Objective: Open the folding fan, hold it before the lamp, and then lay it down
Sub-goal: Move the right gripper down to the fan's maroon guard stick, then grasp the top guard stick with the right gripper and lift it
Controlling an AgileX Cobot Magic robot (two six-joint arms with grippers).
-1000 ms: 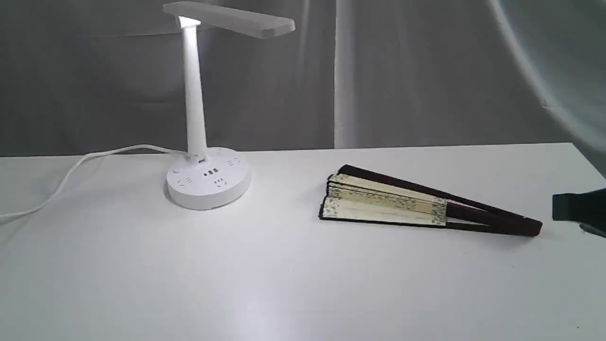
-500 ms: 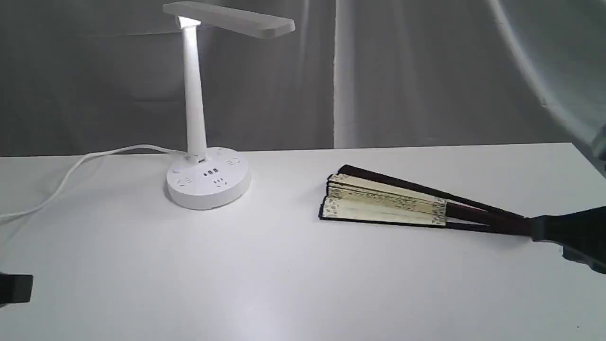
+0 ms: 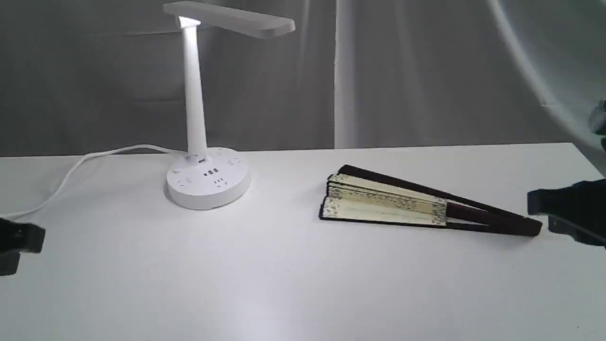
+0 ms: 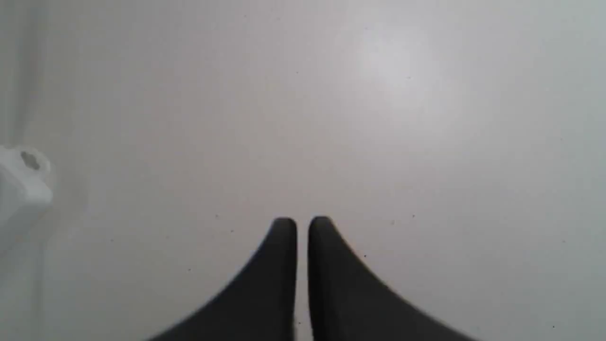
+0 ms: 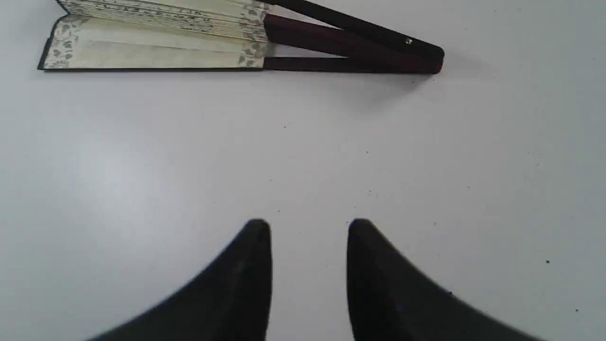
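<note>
The folding fan [image 3: 388, 203] lies on the white table, right of the middle, only slightly spread. Its cream pleats point toward the lamp and its maroon guards meet at the pivot [image 3: 532, 227]. The right wrist view shows the fan [image 5: 156, 42] well ahead of the fingers. My right gripper [image 3: 539, 215] hovers just beyond the pivot end, open and empty, also seen as [image 5: 308, 227]. The white lamp [image 3: 194, 118] stands lit at the back left. My left gripper [image 3: 28, 246] is at the far left edge, shut and empty [image 4: 302, 225].
The lamp's white cord [image 3: 71, 173] runs from the round base [image 3: 208, 187] toward the left edge. A small white object [image 4: 23, 184] sits at the side of the left wrist view. Grey curtains hang behind the table's far edge [image 3: 426, 146].
The right gripper dipped toward the fan's pivot end, then rose a little and drew back. The left gripper came into view at the left edge and is now a little lower. The fan has not moved.
</note>
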